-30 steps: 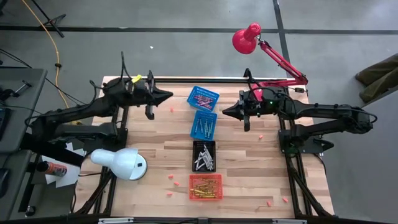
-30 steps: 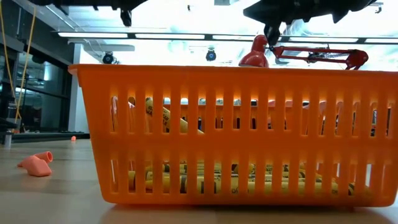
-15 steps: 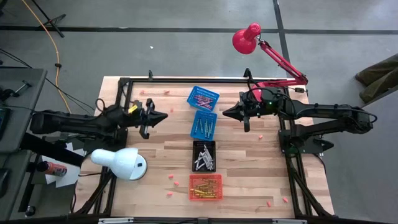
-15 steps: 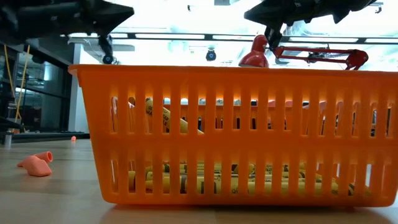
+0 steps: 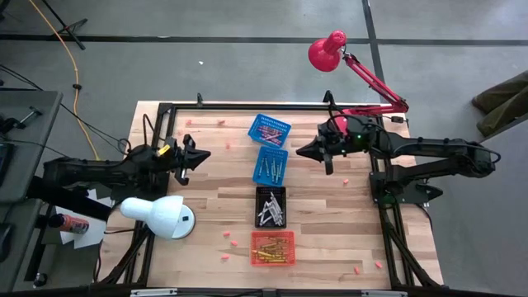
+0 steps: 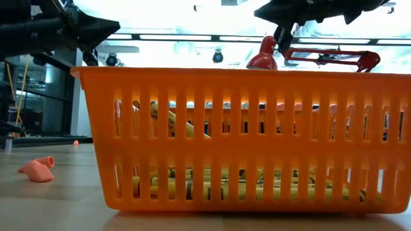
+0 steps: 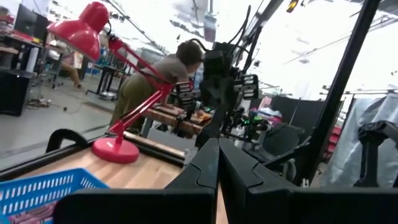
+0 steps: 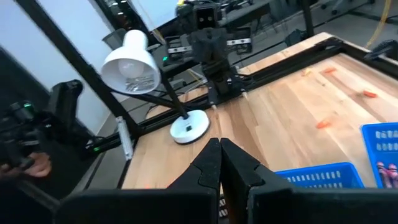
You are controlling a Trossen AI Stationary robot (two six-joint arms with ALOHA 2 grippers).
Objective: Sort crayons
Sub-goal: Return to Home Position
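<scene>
Pale wooden tabletop (image 5: 330,239) carries a column of four slotted plastic baskets down its middle: two blue baskets (image 5: 271,116) at the far end, then a black basket (image 5: 257,206), then a near orange basket (image 5: 252,247). The crayons lie sorted inside them, with thin yellow crayons (image 5: 272,250) piled in the orange one. No loose crayon shows outside the baskets, only small pink stubs (image 5: 235,243). The left claw (image 5: 203,154) hangs over the left side, pinched closed on nothing. The right claw (image 5: 301,151), also closed and empty, hovers right of the blue baskets. Sorting looks finished and the step in hand seems to be parking. Next, each arm needs only a clear path to rest. At table height, the orange wall hides the other baskets, and the crayon colours in the nearer blue basket are hard to make out.
</scene>
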